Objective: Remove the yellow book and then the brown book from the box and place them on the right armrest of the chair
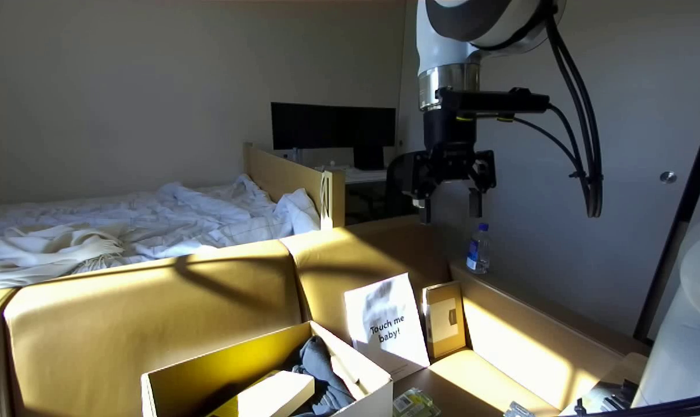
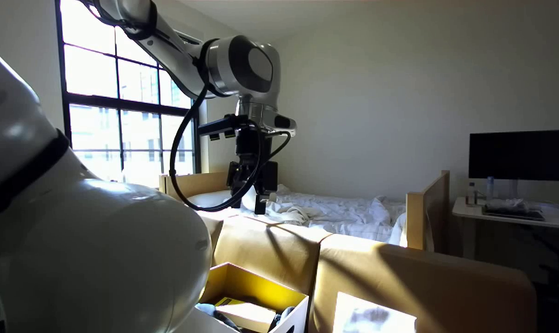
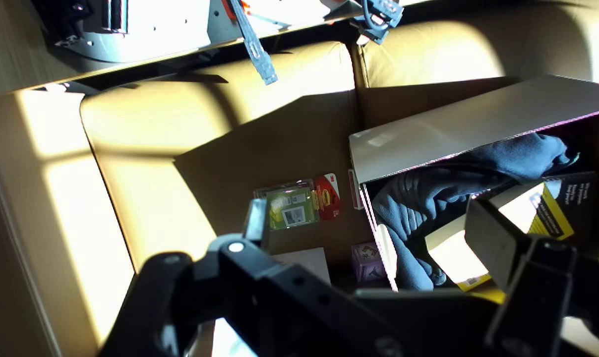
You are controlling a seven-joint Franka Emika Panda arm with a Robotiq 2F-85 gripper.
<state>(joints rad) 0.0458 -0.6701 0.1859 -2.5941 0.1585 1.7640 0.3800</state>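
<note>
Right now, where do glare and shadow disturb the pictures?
In an exterior view, the window is overexposed; in both exterior views, shadows cross the backrest; in the wrist view, sun partly bleaches the seat, and the box is partly dark inside.

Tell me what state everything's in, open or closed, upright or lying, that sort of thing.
Gripper, open, holding nothing.
Box, open at the top.
Yellow book, inside the box.
Blue-grey cloth, bunched up.
Clear bottle, upright, capped.
Monitor, dark.
"Touch me baby!" sheet, propped up, tilted.
Bedding, rumpled.
Plastic pack, lying flat; sealed or not, can't tell.
</note>
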